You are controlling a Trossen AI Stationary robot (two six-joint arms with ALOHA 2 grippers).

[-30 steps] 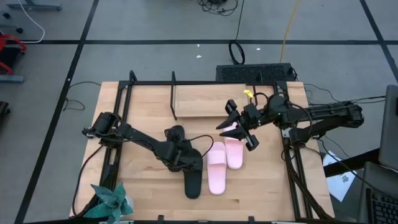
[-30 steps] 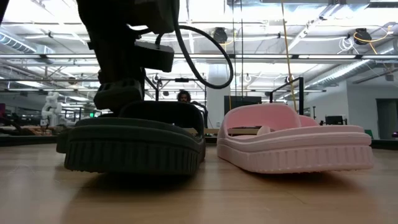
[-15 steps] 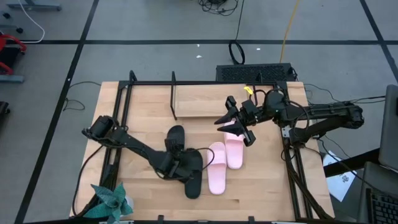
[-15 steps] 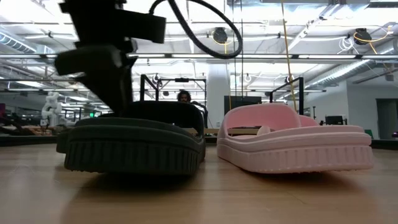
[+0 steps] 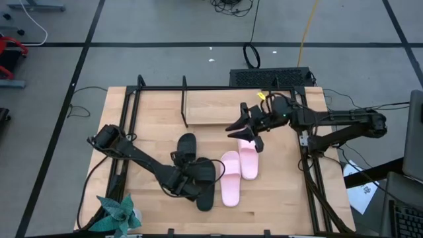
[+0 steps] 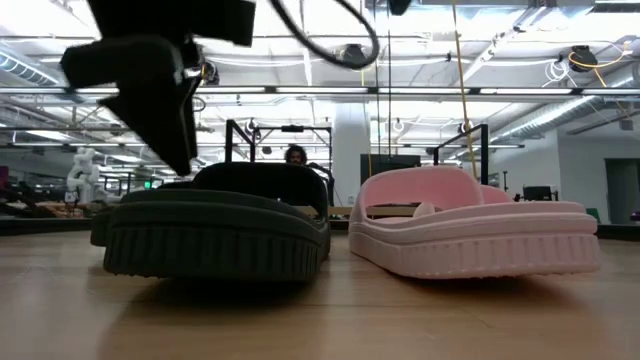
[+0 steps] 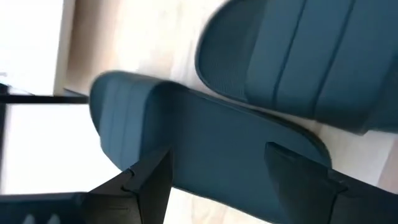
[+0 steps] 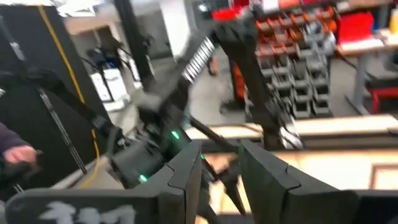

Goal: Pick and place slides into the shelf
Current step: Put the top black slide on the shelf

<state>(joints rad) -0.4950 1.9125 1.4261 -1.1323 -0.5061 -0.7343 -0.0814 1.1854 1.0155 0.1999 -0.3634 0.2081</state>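
Left gripper (image 5: pixel 188 184), jaws spread, has slid lower-centre beside matte black slides (image 5: pixel 205 186); right gripper (image 5: pixel 246 127), released, moves downward; light-wood shelf (image 5: pixel 211 106) unfilled.

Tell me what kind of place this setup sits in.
Probably a robotics lab or workshop: exposed ceiling ducts and strip lights overhead, racks of red parts bins, and a wooden table framed in black metal with cables trailing over a taped floor.

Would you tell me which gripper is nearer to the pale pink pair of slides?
Left. The right gripper hangs high above the far end of the pink slides; the left gripper is over the black slides beside them.
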